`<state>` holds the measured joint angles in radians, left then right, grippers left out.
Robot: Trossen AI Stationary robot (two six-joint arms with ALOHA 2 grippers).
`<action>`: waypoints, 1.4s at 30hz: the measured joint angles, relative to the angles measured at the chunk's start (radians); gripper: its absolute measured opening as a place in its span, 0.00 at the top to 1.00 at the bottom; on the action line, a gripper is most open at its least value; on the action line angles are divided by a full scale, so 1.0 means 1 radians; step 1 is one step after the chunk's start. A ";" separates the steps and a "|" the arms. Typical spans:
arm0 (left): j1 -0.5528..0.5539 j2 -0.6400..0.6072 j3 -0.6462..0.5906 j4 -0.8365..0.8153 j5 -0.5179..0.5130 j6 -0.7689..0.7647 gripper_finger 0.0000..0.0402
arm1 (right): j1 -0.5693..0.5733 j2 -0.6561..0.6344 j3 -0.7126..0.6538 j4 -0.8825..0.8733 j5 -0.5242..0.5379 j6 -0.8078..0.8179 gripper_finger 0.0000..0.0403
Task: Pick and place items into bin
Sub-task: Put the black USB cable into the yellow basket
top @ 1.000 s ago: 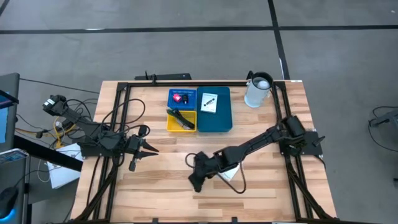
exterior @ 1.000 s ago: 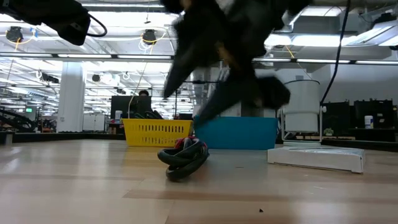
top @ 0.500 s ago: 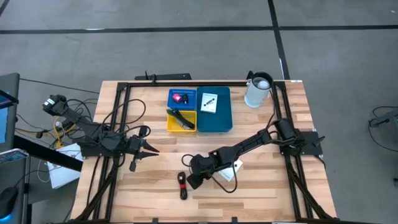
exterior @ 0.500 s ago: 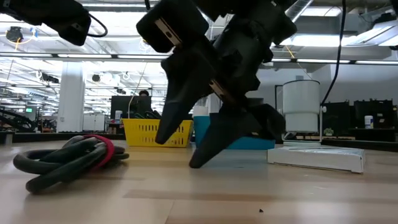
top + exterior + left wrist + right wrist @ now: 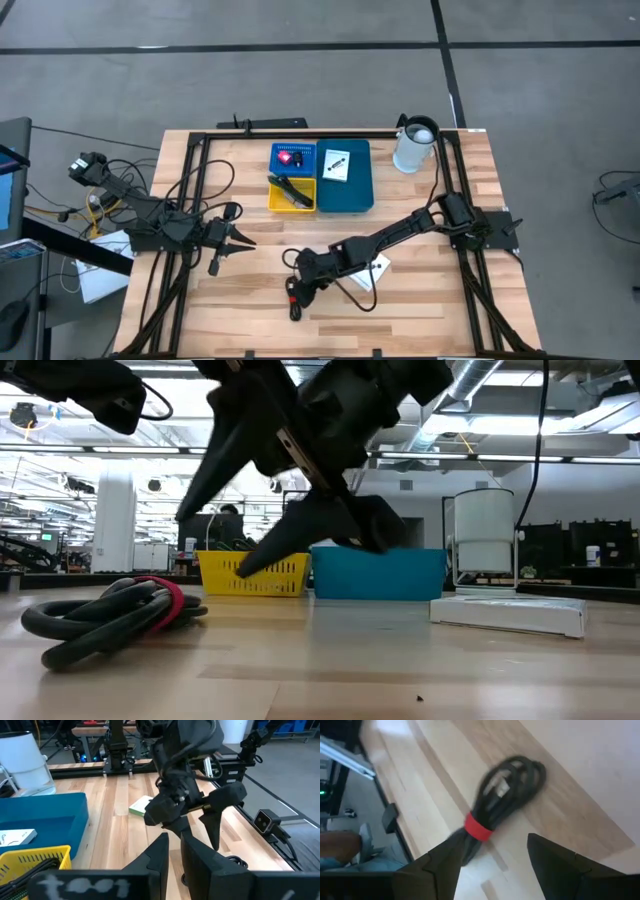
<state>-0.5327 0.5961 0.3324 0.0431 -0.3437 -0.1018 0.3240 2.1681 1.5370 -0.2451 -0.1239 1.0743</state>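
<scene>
The coiled black cable (image 5: 294, 296) with its red band lay on the table (image 5: 430, 310) beneath the released right gripper (image 5: 298, 276), best clenched across that band.

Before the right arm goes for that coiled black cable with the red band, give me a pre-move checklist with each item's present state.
1. Right gripper fingers apart: ok, open.
2. Right gripper over the coiled cable: ok, cable lies just ahead of the fingers in the right wrist view.
3. Cable free on the table, nothing stacked on it: ok.
4. Left gripper out of the way: ok, parked at the table's left, shut.
5. White packet beside the right arm clear of the fingers: ok.
6. Room left in the teal bin: ok, only a card inside.
</scene>
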 joint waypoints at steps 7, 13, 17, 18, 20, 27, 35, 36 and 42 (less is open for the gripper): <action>0.000 0.000 -0.001 -0.007 0.051 0.078 0.90 | 0.000 0.000 0.049 -0.002 0.007 -0.153 0.48; 0.000 0.000 -0.001 0.040 0.051 0.059 0.90 | 0.006 -0.013 0.145 -0.002 0.128 -0.388 0.53; 0.000 0.000 -0.001 0.100 0.038 0.139 0.90 | 0.017 -0.055 0.193 -0.008 0.210 -0.555 0.58; 0.000 0.000 -0.001 0.116 0.025 0.148 0.90 | 0.023 -0.076 0.194 -0.027 0.236 -0.587 0.60; 0.000 0.000 -0.001 0.134 0.018 0.139 0.90 | 0.038 -0.119 0.193 -0.066 0.291 -0.635 0.62; 0.002 0.033 -0.001 0.132 0.015 0.087 0.90 | 0.106 -0.292 0.192 -0.363 0.564 -0.691 0.69; 0.056 0.209 0.010 0.127 -0.002 0.124 0.76 | 0.171 -0.402 0.192 -0.598 0.722 -0.684 0.71; 0.061 0.241 0.020 0.124 -0.008 0.134 0.73 | 0.174 -0.407 0.192 -0.612 0.727 -0.683 0.71; 0.068 0.461 0.161 0.049 -0.008 0.254 0.60 | 0.164 -0.413 0.192 -0.721 0.727 -0.650 0.71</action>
<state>-0.4644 1.0569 0.4938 0.0923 -0.3519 0.1527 0.4879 1.7554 1.7287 -0.9659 0.6030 0.4243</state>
